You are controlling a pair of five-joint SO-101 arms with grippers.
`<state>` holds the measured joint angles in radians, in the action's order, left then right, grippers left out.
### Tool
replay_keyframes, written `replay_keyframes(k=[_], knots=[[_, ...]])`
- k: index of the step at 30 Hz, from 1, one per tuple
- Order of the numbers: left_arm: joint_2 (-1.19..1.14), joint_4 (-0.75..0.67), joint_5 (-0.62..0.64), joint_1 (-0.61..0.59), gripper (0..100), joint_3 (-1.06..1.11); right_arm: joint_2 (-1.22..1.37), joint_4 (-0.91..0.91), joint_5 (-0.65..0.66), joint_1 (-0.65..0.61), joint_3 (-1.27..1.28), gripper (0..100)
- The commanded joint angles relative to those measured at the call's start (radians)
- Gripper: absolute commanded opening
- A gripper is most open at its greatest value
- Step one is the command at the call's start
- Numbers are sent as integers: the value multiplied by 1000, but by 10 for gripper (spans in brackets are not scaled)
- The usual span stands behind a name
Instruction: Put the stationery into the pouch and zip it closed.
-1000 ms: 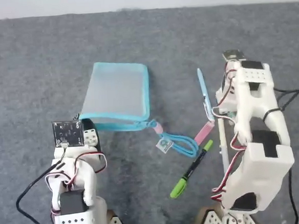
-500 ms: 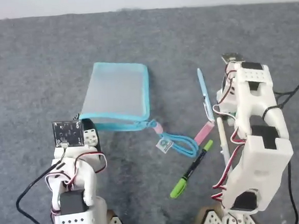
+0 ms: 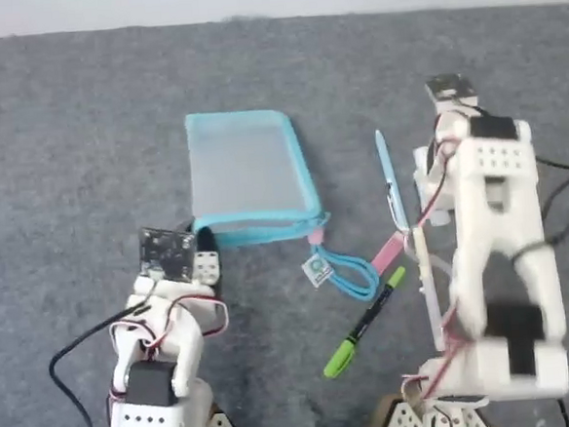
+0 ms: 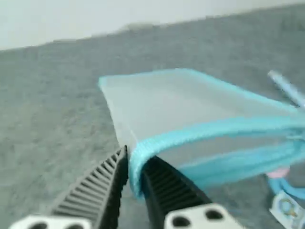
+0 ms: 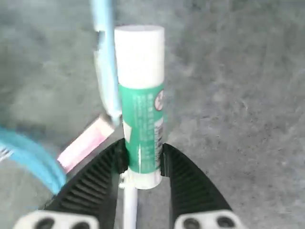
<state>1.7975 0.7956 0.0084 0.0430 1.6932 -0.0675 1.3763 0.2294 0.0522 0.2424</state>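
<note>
The translucent pouch [image 3: 247, 172] with blue trim lies flat at mid-table, its open zipper edge toward the arms. My left gripper [image 3: 205, 243] is shut on the pouch's near left corner; the left wrist view shows the blue trim [image 4: 143, 152] pinched in my left gripper [image 4: 136, 174]. My right gripper [image 5: 141, 155] is shut on a white glue stick [image 5: 140, 95] with a green label, beside the blue pen [image 5: 107, 62]. The right arm [image 3: 488, 189] stands over the stationery at the right.
On the grey mat lie a blue pen [image 3: 389, 177], a pink eraser [image 3: 389, 252], a green-capped black marker [image 3: 365, 323] and a thin white stick [image 3: 428, 282]. The pouch's blue wrist strap [image 3: 349, 272] with a small tag [image 3: 316, 271] trails toward them.
The left gripper has dragged the pouch's corner rightward, turning and shifting the pouch toward the pens. The right arm has shifted and raised over the stationery, still holding the glue stick.
</note>
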Motion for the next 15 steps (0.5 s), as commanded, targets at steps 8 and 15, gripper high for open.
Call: replay_keyframes(k=[8,15], knots=[[-3,-103,11,95,12,-8,-630,196,196,-432,206,8],[-3,-103,6,94,12,-8,-662,323,210,-705,199,7]])
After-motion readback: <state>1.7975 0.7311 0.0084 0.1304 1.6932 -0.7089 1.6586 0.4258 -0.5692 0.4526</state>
